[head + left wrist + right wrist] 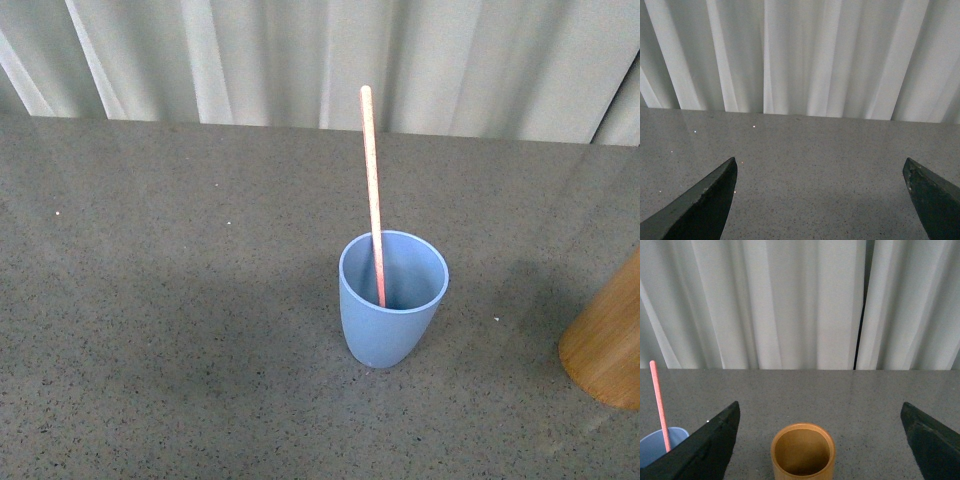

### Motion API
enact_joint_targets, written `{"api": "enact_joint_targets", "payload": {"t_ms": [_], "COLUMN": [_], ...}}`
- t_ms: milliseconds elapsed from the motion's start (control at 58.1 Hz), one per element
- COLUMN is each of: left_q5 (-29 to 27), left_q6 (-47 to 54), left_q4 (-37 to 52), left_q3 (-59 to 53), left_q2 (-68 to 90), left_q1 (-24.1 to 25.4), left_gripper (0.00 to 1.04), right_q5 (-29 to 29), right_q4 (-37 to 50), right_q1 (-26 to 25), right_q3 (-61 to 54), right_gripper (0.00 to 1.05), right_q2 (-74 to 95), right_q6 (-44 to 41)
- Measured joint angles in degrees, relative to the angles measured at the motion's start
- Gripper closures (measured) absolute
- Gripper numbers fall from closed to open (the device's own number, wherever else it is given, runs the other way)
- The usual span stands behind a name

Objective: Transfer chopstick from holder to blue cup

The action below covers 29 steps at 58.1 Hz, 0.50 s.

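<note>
A salmon-pink chopstick (372,190) stands in the blue cup (390,315) at the table's middle, leaning against the far rim. The wooden holder (608,345) is cut off at the right edge of the front view. In the right wrist view the holder (803,452) looks empty inside, and the blue cup (660,444) with the chopstick (659,402) shows to one side. My right gripper (820,407) is open, held back from the holder with nothing between its fingers. My left gripper (820,165) is open over bare table. Neither arm shows in the front view.
The grey speckled table (180,300) runs back to a white pleated curtain (300,60). The curtain has a dark gap (861,305) in the right wrist view.
</note>
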Motion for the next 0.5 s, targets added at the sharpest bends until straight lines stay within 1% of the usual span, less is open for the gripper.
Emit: {"api": "enact_joint_targets", "payload": {"t_ms": [17, 69, 499], "left_q5": [0.0, 0.0, 0.0], "left_q6": [0.0, 0.0, 0.0], "left_q4": [0.0, 0.0, 0.0], "left_q3": [0.0, 0.0, 0.0], "left_q2": [0.0, 0.0, 0.0], "left_q1": [0.0, 0.0, 0.0], "left_gripper": [0.07, 0.07, 0.07], "right_q5": [0.0, 0.0, 0.0], "right_q4": [0.0, 0.0, 0.0], "right_q1": [0.0, 0.0, 0.0], "right_q3": [0.0, 0.0, 0.0], "right_gripper": [0.08, 0.11, 0.1], "right_q2": [0.0, 0.0, 0.0], "right_q6": [0.0, 0.0, 0.0]}}
